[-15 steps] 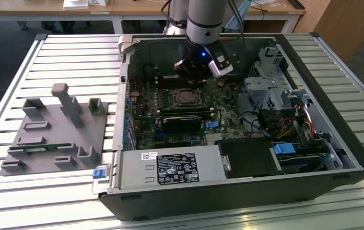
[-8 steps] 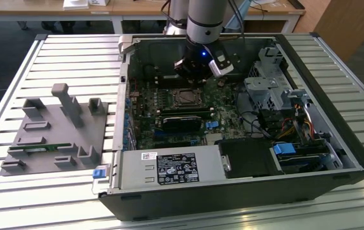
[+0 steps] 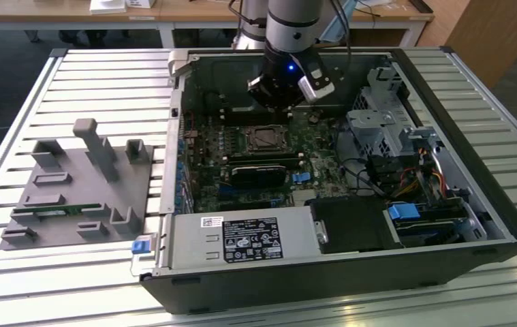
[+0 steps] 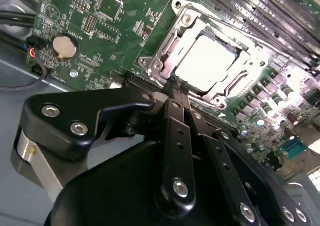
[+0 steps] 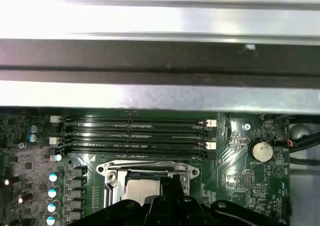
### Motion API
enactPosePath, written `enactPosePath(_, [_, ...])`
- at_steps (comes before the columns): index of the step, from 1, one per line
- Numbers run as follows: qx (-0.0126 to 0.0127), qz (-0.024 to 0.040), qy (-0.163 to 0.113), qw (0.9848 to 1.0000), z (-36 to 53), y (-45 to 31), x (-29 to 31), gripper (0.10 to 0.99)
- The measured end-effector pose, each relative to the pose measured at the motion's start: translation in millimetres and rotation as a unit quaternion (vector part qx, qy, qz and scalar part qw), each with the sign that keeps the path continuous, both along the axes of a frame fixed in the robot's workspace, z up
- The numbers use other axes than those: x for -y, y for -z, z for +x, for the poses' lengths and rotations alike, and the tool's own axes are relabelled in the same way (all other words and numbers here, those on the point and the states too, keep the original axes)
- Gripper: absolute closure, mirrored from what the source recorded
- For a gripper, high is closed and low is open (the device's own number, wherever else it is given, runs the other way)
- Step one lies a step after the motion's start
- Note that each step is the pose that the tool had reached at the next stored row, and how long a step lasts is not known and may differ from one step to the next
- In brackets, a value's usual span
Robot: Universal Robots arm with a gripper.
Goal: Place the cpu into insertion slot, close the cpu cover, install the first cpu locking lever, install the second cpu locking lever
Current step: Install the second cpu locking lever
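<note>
Hovering low over the motherboard inside the open computer case, one claw, mine.

- Claw: I am holding the fingers drawn together with no gap showing at the tips. Nothing is visibly gripped between them, though I cannot tell whether a thin wire lever is caught there. The tips are sitting just beside one edge of the insertion slot.
- cpu: it is lying flat in the slot, near the middle of the board, with its pale top facing up out of the board.
- cpu cover: it is lying down around the chip, and the chip is showing through its window.
- Step in hand, as I judge it: locking-lever work at the slot's edge. I am treating the closed tips as a pusher, pressing along the frame's rim only, keeping off the chip's top and going down slowly so that nothing slips sideways.
- Orientation: the chip is square, so it has no real long axis. Its edges are running parallel to the memory slots alongside.
- Further out: a coin battery is sitting toward a board corner, well apart from the slot.
</note>
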State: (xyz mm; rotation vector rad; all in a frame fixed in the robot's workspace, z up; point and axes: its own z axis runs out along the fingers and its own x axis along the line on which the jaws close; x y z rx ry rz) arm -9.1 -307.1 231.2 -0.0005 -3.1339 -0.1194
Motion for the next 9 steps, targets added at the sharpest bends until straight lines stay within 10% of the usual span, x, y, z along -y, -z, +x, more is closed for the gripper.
enactPosePath(9, [-0.0001,-0.0002,0.000,1.0000,-0.3,3.1,34.2,0.980])
